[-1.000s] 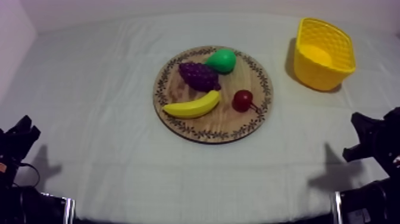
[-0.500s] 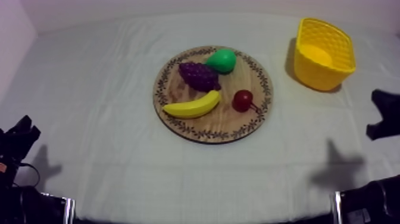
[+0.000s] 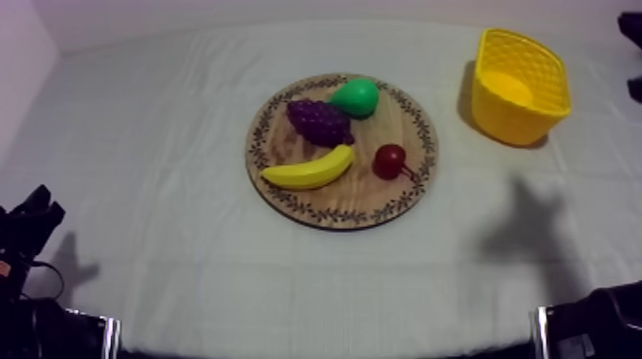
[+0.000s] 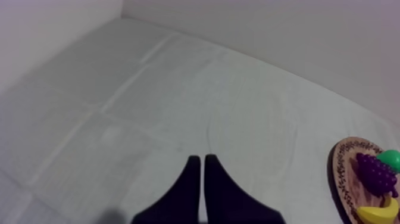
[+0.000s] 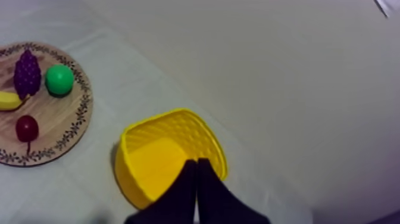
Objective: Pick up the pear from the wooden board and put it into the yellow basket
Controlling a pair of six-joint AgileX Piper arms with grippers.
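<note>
The green pear [image 3: 355, 96] lies at the far edge of the round wooden board [image 3: 363, 196], beside the grapes [image 3: 320, 121]. The yellow basket [image 3: 497, 115] stands at the back right with nothing in it. My right gripper [image 5: 194, 162] is shut on nothing and hangs high over the basket's [image 5: 128, 179] near rim; the pear [image 5: 59, 79] on the board [image 5: 53, 119] lies well off to its side. A black part of my right arm [image 3: 633, 88] shows beside the basket. My left gripper [image 4: 199, 161] is shut as a narrow wedge, low at the table's front left [image 3: 33, 215].
A banana [image 3: 308, 168] and a small red fruit [image 3: 389, 160] share the board's near half. The right arm's shadow [image 3: 525, 229] falls on the cloth in front of the basket. Bare cloth lies between board and basket.
My right arm has risen from the lower right along the table's right side to beside the basket. Its shadow shifted with it. The left arm and the fruit have not moved.
</note>
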